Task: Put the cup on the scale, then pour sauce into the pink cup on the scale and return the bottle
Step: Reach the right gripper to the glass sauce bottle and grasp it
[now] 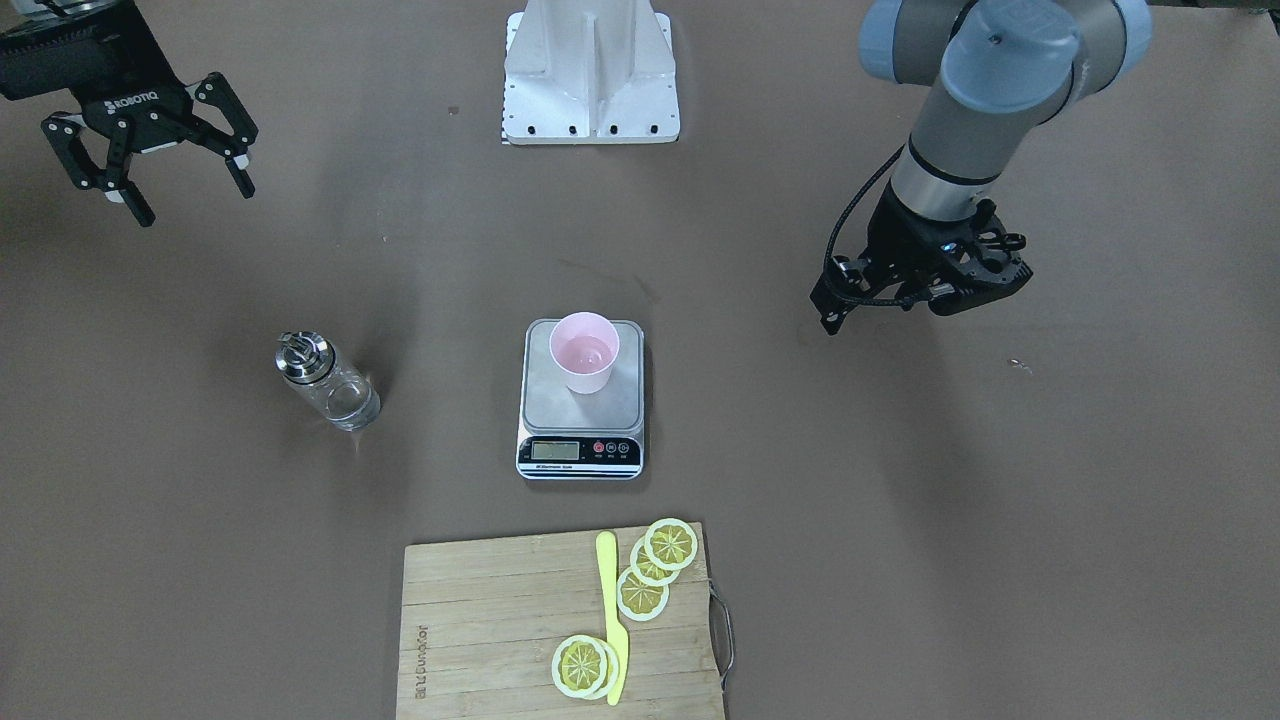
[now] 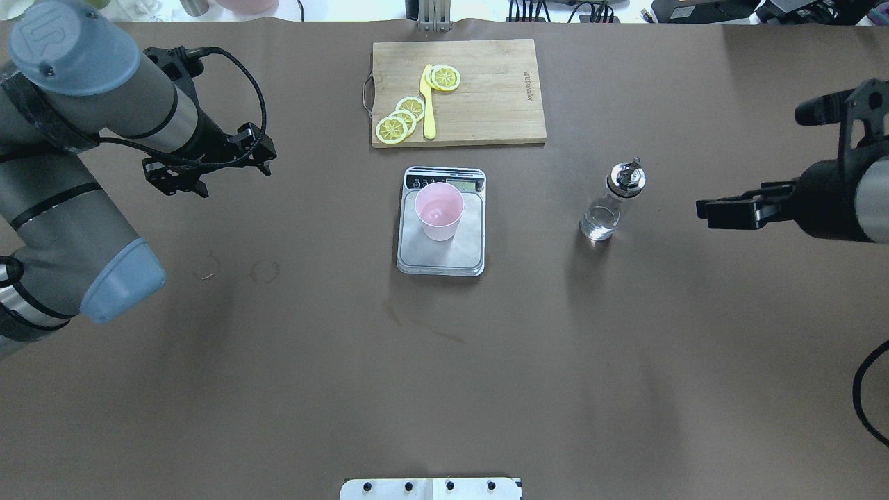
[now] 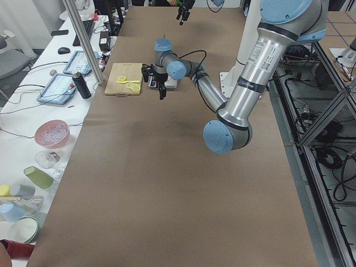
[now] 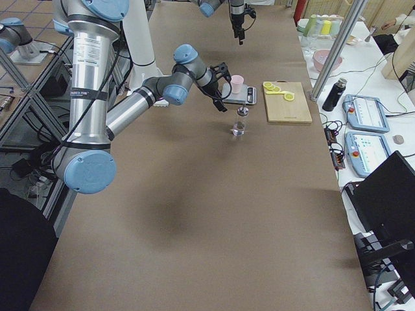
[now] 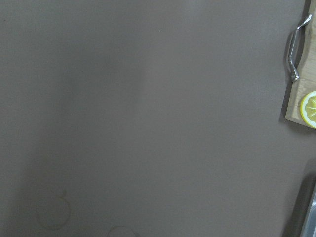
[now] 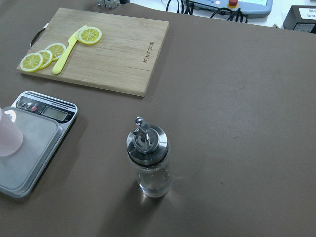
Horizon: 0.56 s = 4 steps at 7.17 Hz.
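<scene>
The pale pink cup [image 1: 585, 352] stands upright on the silver platform of the scale [image 1: 560, 412], also in the overhead view [image 2: 439, 212]. The clear glass bottle [image 1: 325, 380] with its silver pourer cap stands on the table apart from the scale, with a little clear sauce low inside; it fills the middle of the right wrist view [image 6: 149, 160]. My right gripper [image 1: 190, 195] is open and empty, held above the table well back from the bottle. My left gripper [image 1: 935, 288] hangs over bare table on the far side of the scale; its fingers are open.
A wooden cutting board [image 1: 500, 620] with lemon slices [image 1: 655, 565] and a yellow knife [image 1: 612, 620] lies beyond the scale. The white robot base plate [image 1: 590, 110] is at the near edge. The left wrist view shows brown table and the board's handle [image 5: 295, 49].
</scene>
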Motion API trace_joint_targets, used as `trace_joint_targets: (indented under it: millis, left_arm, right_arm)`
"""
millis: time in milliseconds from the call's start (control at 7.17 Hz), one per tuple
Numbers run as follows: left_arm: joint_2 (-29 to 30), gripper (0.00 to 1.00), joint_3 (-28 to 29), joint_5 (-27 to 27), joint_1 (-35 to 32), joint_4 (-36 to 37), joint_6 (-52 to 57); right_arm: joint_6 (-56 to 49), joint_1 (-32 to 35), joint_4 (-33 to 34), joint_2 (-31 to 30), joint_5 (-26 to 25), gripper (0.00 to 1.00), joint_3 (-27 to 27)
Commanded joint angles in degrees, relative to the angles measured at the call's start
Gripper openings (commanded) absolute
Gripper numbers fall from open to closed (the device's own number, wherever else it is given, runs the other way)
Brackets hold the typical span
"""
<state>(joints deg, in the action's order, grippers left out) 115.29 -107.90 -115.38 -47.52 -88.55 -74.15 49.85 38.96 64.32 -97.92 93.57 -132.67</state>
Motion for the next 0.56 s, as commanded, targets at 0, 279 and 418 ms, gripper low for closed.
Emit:
trace_joint_targets:
  millis: [0, 279, 418]
  left_arm:
    - [-0.68, 0.98, 0.14, 0.16, -0.03, -0.13, 1.11]
    - [-0.68, 0.98, 0.41, 0.25, 0.06, -0.22, 1.11]
    - [-0.68, 0.98, 0.41, 0.25, 0.06, -0.22, 1.11]
  right_arm:
    - [1.21, -6.51, -6.80, -2.28, -9.51, 1.00, 3.00]
    - [1.04, -9.23, -14.36, -1.93, -15.14, 0.99, 8.63]
    - [1.12, -11.17, -16.40, -1.58, -19.18, 0.99, 9.78]
